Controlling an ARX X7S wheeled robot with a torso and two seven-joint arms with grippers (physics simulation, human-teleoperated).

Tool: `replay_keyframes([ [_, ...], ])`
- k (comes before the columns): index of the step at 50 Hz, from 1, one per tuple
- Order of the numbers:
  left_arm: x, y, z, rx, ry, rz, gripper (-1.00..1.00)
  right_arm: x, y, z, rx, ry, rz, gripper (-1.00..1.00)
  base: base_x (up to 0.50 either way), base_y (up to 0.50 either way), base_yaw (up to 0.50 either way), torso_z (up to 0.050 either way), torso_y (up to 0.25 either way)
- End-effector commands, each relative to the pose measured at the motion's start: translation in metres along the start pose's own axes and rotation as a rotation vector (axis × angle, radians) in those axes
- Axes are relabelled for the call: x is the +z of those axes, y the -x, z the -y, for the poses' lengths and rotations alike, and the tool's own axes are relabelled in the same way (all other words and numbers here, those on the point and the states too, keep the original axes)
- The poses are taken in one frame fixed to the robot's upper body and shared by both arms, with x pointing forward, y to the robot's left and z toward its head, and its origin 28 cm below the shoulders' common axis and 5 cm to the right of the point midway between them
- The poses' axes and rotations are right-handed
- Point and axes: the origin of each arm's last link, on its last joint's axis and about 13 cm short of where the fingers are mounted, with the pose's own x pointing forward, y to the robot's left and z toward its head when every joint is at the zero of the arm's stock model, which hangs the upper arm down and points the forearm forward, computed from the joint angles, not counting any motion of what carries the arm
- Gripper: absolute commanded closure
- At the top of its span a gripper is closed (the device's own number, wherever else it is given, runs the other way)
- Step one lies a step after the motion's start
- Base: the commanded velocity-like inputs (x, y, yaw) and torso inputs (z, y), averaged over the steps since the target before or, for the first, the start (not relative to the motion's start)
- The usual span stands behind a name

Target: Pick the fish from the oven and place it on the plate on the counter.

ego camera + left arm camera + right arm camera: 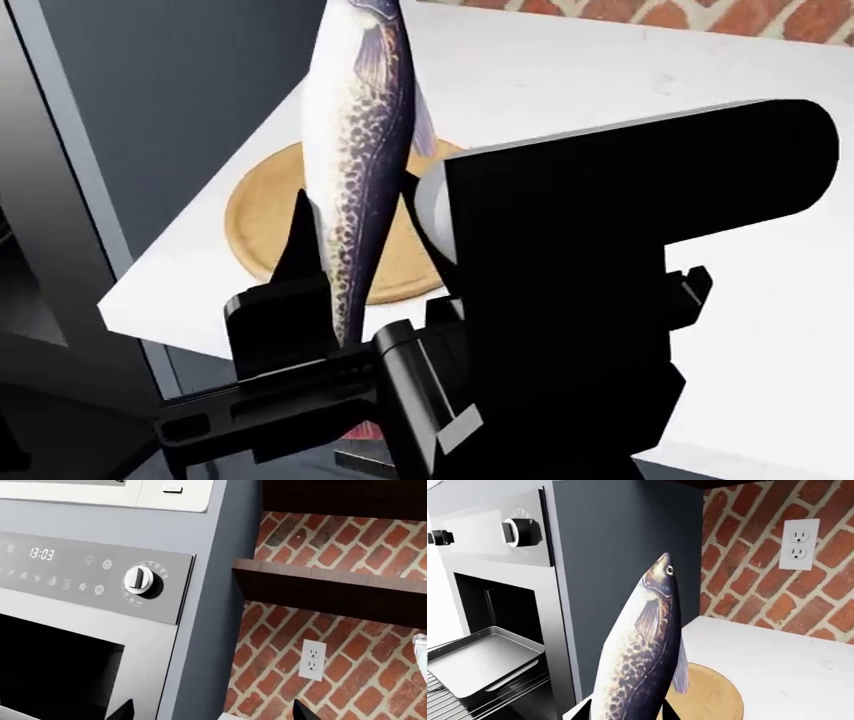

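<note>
**A:** There's the fish [350, 150], standing almost upright, head up, speckled back toward us, clamped near its tail by the right gripper [327, 330] — jaws clenched on either side of the body.

**B:** And from the right wrist camera the fish [644, 655] fills the middle, eye and snout at twelve o'clock, the dark fingertips [583, 711] pinching it at six.

**A:** Under it, the plate [260, 225], tan and round, on the white counter [601, 90]. In the head view the fish crosses the plate's right half; it is up in the air, not lying on the wood.

**B:** Out at nine o'clock in the right wrist shot, the oven [494, 605] is open, the baking tray [480, 660] sitting on the wire rack [447, 702].

**A:** The left gripper [212, 711]?

**B:** Only two dark tips at the frame's edge, set wide apart with nothing between them — released. It faces the oven's control panel [87, 575], knob [139, 580], brick wall [333, 555] and outlet [312, 660].
</note>
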Motion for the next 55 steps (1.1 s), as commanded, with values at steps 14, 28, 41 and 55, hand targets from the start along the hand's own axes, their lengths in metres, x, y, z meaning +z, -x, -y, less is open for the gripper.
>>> replay_keyframes([
  [14,-0.0008,0.0009,0.0007,-0.005,-0.002,0.005,-1.0,-0.0012,-0.0017,0.0002,0.002,0.0,-0.014,1.0,0.49,0.11,0.0,0.0,0.001],
  [28,-0.0003,0.0012,-0.0004,0.002,-0.003,0.009,-1.0,-0.0009,-0.0014,-0.0009,0.006,0.006,-0.008,1.0,0.49,0.11,0.0,0.0,0.001],
  [41,0.0003,0.0007,0.0003,-0.004,-0.002,0.01,-1.0,0.0011,-0.0006,-0.0013,0.009,0.001,0.004,1.0,0.04,0.01,0.0,0.0,0.002],
  [55,0.0003,0.001,-0.0006,0.0,-0.004,0.014,-1.0,-0.0008,-0.0027,-0.0017,0.009,0.003,-0.026,1.0,0.07,0.02,0.0,0.0,0.0],
])
